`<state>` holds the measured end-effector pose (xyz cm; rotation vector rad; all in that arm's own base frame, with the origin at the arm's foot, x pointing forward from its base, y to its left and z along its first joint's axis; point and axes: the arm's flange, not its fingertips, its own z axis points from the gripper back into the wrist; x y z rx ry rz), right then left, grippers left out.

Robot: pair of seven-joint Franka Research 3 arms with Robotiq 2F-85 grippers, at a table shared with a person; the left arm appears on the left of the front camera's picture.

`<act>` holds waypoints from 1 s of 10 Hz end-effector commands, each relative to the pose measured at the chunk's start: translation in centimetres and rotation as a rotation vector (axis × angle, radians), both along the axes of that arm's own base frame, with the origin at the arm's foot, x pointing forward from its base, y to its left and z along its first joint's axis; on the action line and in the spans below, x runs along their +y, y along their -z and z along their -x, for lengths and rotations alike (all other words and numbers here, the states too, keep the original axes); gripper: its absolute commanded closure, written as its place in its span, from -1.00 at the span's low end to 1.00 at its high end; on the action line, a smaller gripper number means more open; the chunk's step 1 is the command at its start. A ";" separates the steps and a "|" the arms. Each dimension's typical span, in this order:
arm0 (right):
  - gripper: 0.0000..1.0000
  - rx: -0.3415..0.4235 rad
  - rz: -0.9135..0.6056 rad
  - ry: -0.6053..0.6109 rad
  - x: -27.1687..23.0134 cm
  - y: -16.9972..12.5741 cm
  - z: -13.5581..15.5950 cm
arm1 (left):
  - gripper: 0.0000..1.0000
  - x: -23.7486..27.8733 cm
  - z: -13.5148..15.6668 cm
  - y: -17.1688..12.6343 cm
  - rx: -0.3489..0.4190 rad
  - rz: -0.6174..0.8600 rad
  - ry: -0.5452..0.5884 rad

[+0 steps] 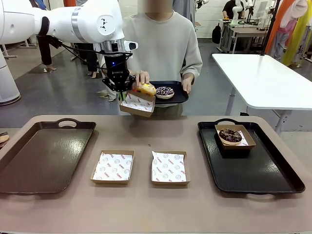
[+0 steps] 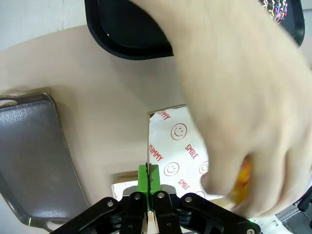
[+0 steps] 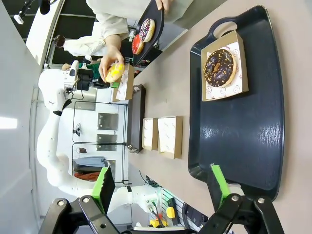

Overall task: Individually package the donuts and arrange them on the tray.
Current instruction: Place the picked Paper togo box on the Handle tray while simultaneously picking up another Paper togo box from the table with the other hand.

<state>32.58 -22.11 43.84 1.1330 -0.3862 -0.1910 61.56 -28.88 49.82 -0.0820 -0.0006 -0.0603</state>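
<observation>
1. Above the far side of the worktop [image 1: 195,207], in the front view, a raised box [image 1: 138,103] is gripped by its rim in the left gripper [image 1: 122,94]. The yellow donut [image 1: 146,88] is being lowered into the box by the person's hand [image 1: 142,78]. The sprinkled donut [image 1: 165,91] is carried on a small black tray [image 1: 179,96]. The dark chocolate donut [image 1: 230,136] is seen boxed on the right tray [image 1: 263,178]. Two empty boxes [image 1: 113,166] lie on the worktop nearer the robot.
2. In the left wrist view, the green pads [image 2: 143,185] are pressed together on the box edge. The yellow donut [image 2: 242,179] is half hidden under the hand [image 2: 243,97], just above the printed paper [image 2: 178,146].
3. In the right wrist view, the right gripper [image 3: 161,187] is spread wide with nothing between its fingers, over the near end of the right tray [image 3: 243,146]. The red donut [image 3: 137,44] is seen beside the sprinkled one.
4. The step in hand is judged to be the boxing of the yellow donut. Next, the box must be held level until the hand is clear. It can then be carried across and set down beside the boxed donut.
</observation>
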 end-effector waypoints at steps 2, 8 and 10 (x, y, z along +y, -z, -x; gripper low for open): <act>-1.00 0.011 0.010 -0.006 0.0 -0.2 0.3 | 1.00 0.3 0.4 -0.1 -0.003 -0.003 0.008; -1.00 0.011 0.010 -0.006 0.0 -0.2 0.3 | 1.00 0.3 0.4 -0.1 -0.003 -0.003 0.008; -1.00 0.011 0.010 -0.006 0.0 -0.2 0.3 | 1.00 0.3 0.4 -0.1 -0.003 -0.003 0.008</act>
